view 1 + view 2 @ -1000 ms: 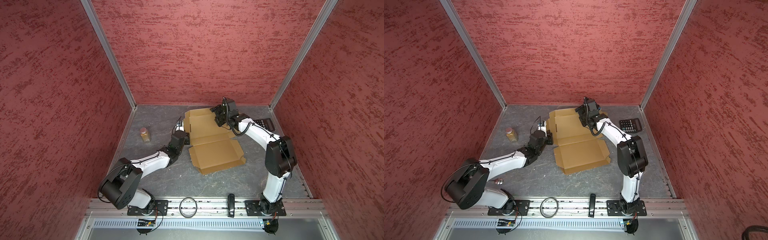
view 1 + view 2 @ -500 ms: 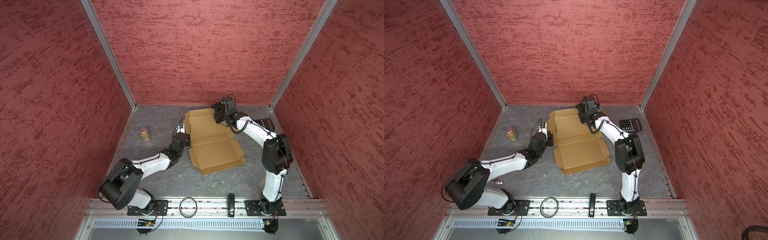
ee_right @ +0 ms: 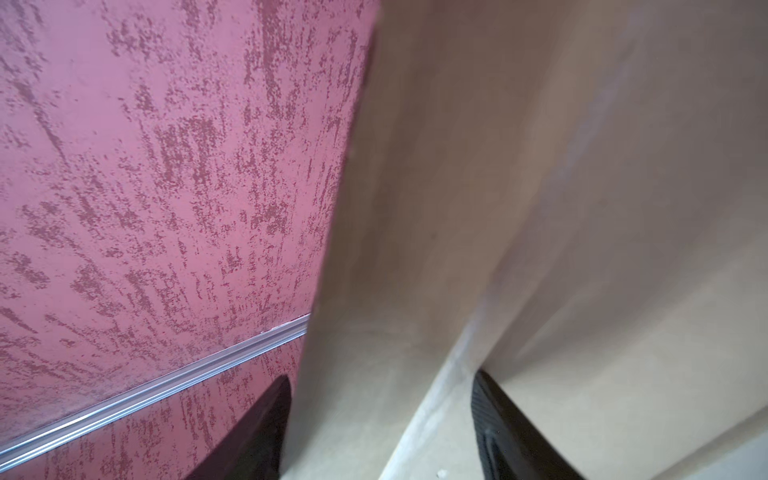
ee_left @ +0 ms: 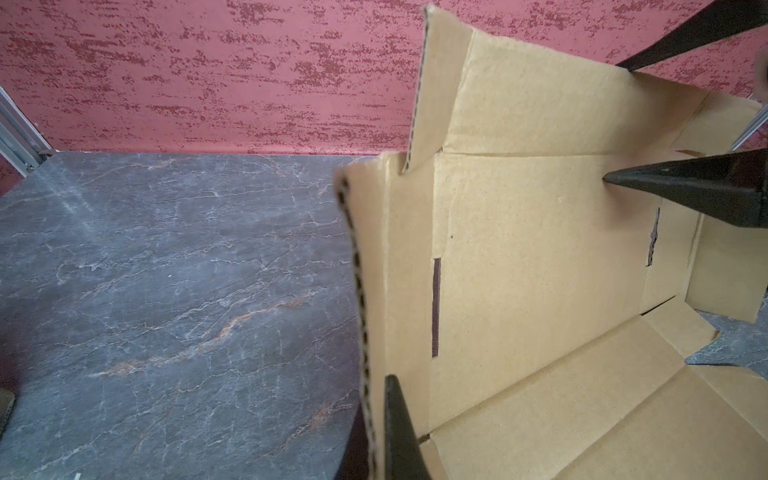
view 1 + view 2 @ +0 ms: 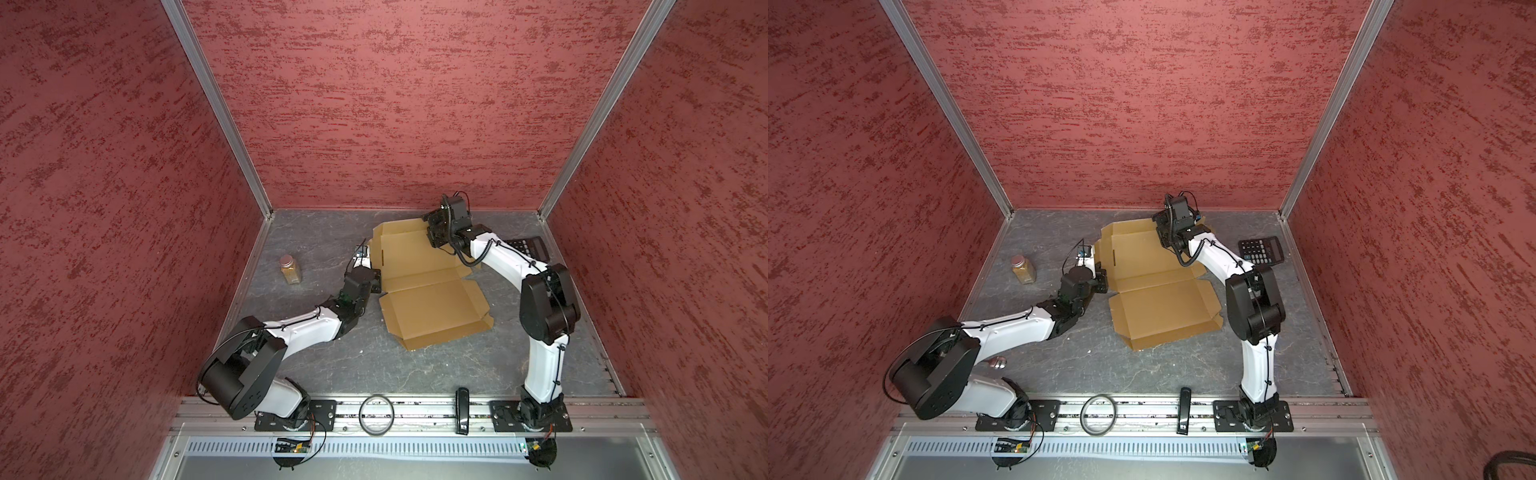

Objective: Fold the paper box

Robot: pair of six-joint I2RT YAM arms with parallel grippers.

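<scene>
- Left claw (image 4: 376, 419) clamped on side flap (image 4: 374, 270) of the one paper box (image 5: 432, 299).
- Right claw (image 3: 380, 376) agape, astride another flap (image 3: 415, 208).
- One calculator (image 5: 1260, 250), one jar (image 5: 290, 269) on worktop (image 5: 415, 374).

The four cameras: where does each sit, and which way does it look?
Both top views: high above the front rail, looking down toward the back wall; both arms show, flanking the paper box.
Left wrist: low at the box's left flap, facing the back wall; the left pincer clamps that flap.
Right wrist: pressed close to a far flap, red wall behind; the right pincer straddles it.
Shared: the left wrist also shows the right pincer's fingers.
</scene>
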